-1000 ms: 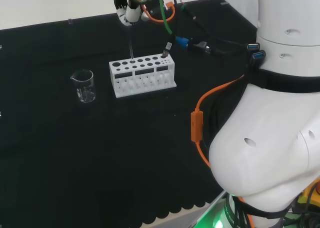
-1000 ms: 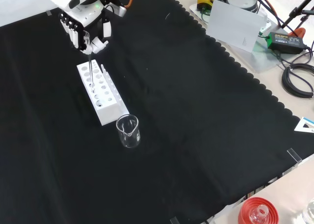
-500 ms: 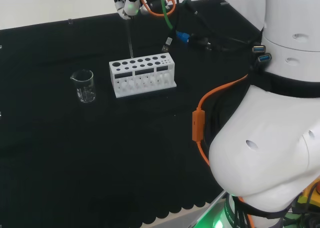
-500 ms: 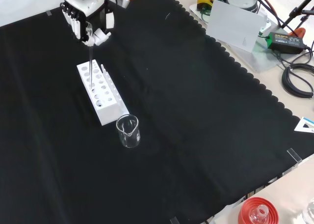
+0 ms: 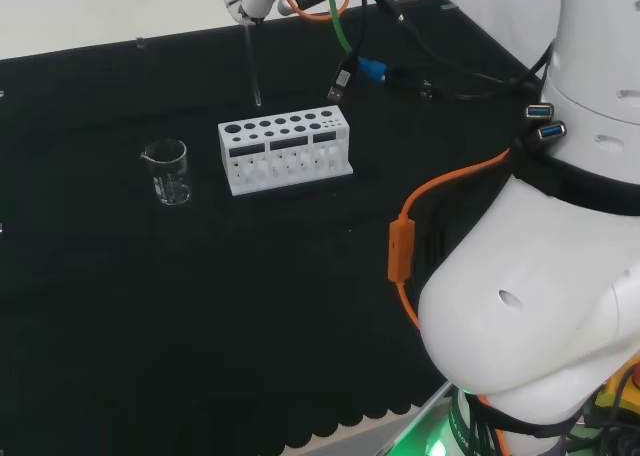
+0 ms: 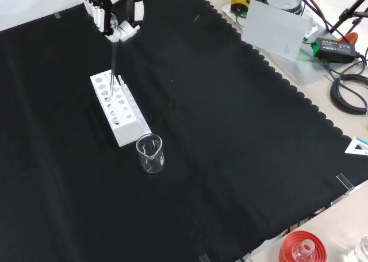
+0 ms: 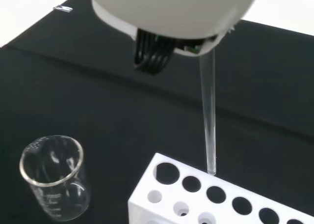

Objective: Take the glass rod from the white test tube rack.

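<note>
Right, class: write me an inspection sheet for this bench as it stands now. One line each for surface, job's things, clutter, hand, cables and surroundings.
Surface: black cloth over the bench, scalloped edge, flat.
Job's things: glass rod hangs upright, its tip above the white test tube rack and clear of the holes in the wrist view.
Clutter: one clear beaker on the cloth near the rack's end; it looks empty.
Hand: hand above the rack, fingers curled round the rod's top.
Cables: orange cable and green cable along the arm.
Surroundings: red ribbed ring and black cables off the cloth.
</note>
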Robot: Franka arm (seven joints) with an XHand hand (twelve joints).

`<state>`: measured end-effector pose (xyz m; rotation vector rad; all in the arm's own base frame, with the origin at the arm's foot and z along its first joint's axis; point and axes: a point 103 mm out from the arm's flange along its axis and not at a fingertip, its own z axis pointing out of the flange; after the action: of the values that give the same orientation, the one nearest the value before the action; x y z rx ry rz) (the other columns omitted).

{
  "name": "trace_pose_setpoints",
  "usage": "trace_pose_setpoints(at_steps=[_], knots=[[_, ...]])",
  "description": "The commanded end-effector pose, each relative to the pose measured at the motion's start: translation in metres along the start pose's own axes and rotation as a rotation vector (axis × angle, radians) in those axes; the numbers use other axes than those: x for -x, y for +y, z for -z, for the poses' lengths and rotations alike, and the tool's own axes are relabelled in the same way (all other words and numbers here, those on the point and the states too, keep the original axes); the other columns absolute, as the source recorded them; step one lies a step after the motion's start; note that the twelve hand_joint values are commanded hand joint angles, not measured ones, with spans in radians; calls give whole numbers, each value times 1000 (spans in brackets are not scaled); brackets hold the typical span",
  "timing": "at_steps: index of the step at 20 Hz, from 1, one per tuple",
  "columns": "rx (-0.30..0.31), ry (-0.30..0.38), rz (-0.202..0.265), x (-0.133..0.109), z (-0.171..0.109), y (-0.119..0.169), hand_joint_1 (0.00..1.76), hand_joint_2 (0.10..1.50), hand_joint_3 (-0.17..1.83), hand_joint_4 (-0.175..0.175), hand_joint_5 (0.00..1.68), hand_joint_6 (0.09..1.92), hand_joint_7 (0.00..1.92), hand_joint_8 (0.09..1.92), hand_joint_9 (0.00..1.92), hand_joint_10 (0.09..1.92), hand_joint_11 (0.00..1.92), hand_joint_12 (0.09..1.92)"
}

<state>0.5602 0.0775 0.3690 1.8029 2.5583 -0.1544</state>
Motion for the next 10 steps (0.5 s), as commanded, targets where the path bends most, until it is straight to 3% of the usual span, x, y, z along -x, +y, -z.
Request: trace_pose_setpoints(at_steps=[1,10], knots=[[11,3,15,-11,4,-5,1340,473,968,-175,1214,763,1449,690,1710,520,1602,680],[8,-10,9,-13,7,-7,1340,471,969,-175,1216,759,1452,683,1715,513,1606,678]])
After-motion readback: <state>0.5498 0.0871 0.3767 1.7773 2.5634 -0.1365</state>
